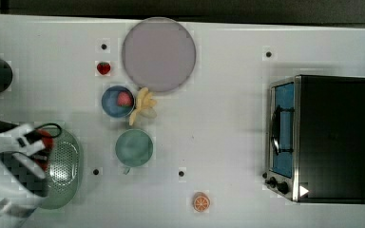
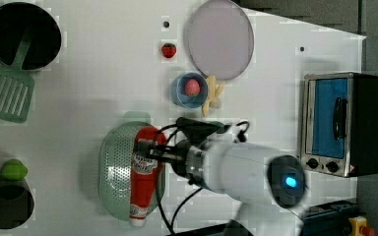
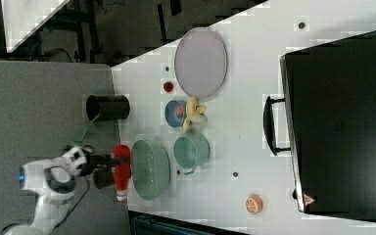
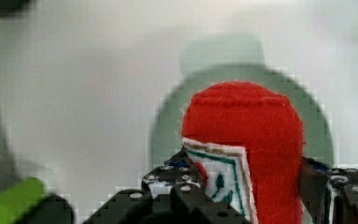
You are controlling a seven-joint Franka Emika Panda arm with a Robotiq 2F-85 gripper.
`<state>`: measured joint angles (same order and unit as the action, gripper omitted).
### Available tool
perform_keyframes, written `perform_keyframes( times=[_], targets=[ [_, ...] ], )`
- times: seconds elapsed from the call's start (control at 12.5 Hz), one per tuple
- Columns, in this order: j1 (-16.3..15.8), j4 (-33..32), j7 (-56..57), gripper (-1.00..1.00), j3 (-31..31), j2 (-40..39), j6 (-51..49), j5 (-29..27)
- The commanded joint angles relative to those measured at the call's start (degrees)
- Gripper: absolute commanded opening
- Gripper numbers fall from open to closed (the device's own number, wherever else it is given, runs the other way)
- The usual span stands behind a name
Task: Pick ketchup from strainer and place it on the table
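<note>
Ketchup (image 4: 247,140) close to wrist camera, red body between gripper (image 4: 249,186) fingers, clamped on both sides at label. Left view: ketchup (image 2: 144,172) over strainer (image 2: 115,169), white cap past strainer rim toward left view's bottom. Right view: bottle (image 3: 121,171) just beside strainer (image 3: 152,169), cap pointing to right view's bottom. Table (image 1: 228,137) white, carrying toaster oven (image 1: 325,137), lilac plate (image 1: 159,53), teal cup (image 1: 134,148), blue bowl (image 1: 116,100), orange slice (image 1: 201,203), strawberry (image 1: 103,68).

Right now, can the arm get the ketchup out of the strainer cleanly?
Probably yes: the end effector is shut on the ketchup, which the right view shows raised off the strainer, with nothing above it.
</note>
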<state>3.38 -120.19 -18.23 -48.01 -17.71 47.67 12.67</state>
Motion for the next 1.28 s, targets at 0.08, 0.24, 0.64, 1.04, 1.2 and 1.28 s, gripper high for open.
perform_keyframes(
  times=[0.08, 0.24, 0.64, 1.04, 1.2, 1.28],
  targets=[
    [4.43, 4.21, 7.25, 0.18, 0.06, 3.22, -5.25, -3.64],
    [7.25, 7.33, 14.73, 0.18, 0.35, 4.07, -12.43, -8.56],
    [15.47, 13.7, 27.79, 0.18, 5.09, 4.1, -21.64, -11.2],
    [20.88, 13.81, 39.24, 0.18, 15.06, 3.91, -21.58, -11.21],
    [22.07, 13.11, 43.11, 0.18, 19.5, 3.33, -21.58, -11.21],
    [22.44, 12.25, 43.92, 0.18, 21.59, 3.01, -21.42, -11.21]
  ],
)
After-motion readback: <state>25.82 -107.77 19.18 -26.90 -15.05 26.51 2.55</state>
